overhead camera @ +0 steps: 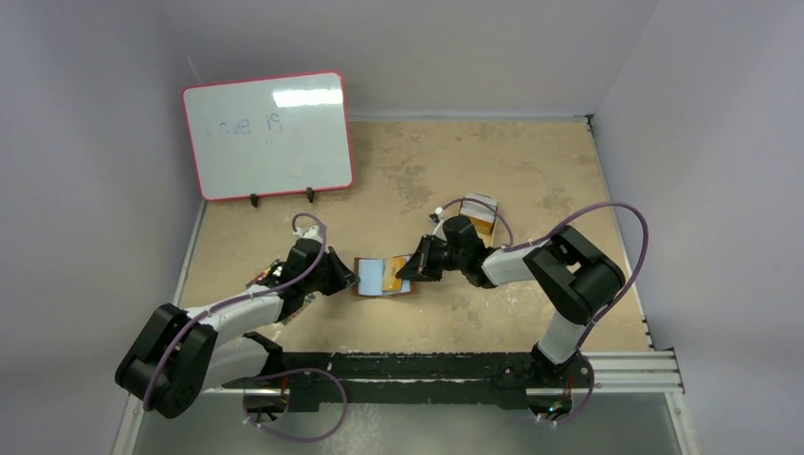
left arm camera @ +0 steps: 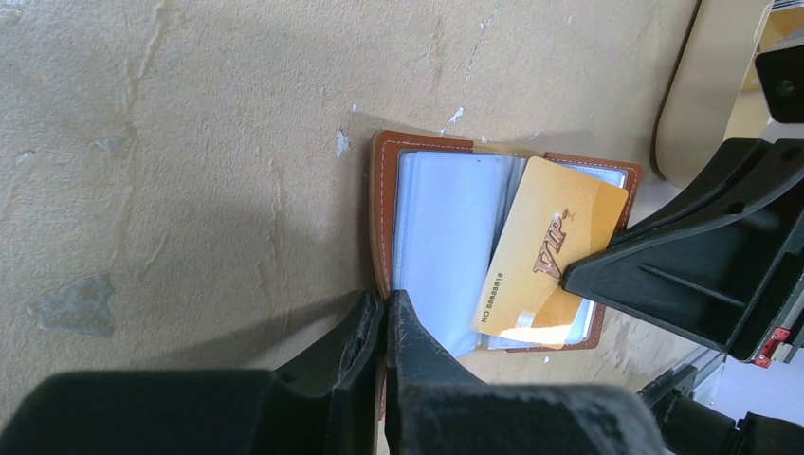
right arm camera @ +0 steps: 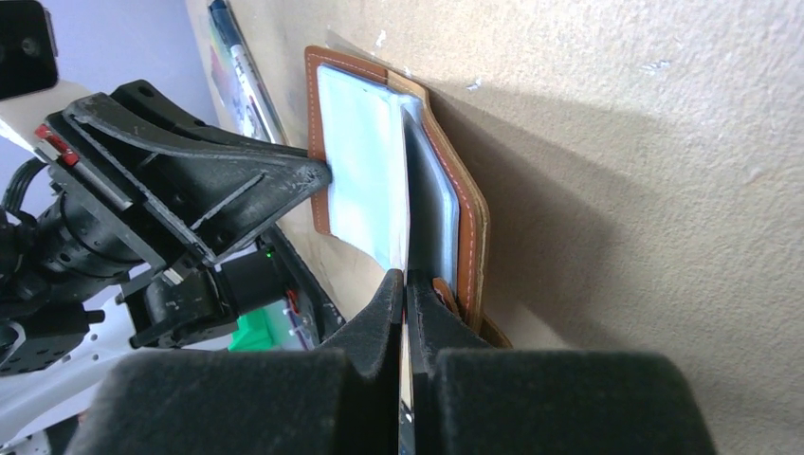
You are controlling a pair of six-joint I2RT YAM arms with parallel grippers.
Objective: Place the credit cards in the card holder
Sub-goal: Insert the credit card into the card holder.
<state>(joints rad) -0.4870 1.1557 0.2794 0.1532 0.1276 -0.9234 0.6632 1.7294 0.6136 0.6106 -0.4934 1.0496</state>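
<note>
The brown leather card holder (overhead camera: 372, 282) lies open on the table, its clear inner sleeves showing (left arm camera: 446, 237). My left gripper (left arm camera: 384, 301) is shut on the edge of its left cover, as the top view also shows (overhead camera: 349, 277). My right gripper (right arm camera: 406, 280) is shut on a gold credit card (left arm camera: 550, 256) marked VIP. It holds the card slanted over the holder's right half, one end down among the sleeves. In the right wrist view the holder (right arm camera: 379, 171) stands half open and the card is edge-on. Other cards are not clearly seen.
A small rectangular box (left arm camera: 702, 85) (overhead camera: 481, 213) sits just beyond the holder, behind the right arm. A red-framed whiteboard (overhead camera: 268, 133) stands at the back left. Pens (right arm camera: 242, 76) lie by the left arm. Walls close in the table on three sides.
</note>
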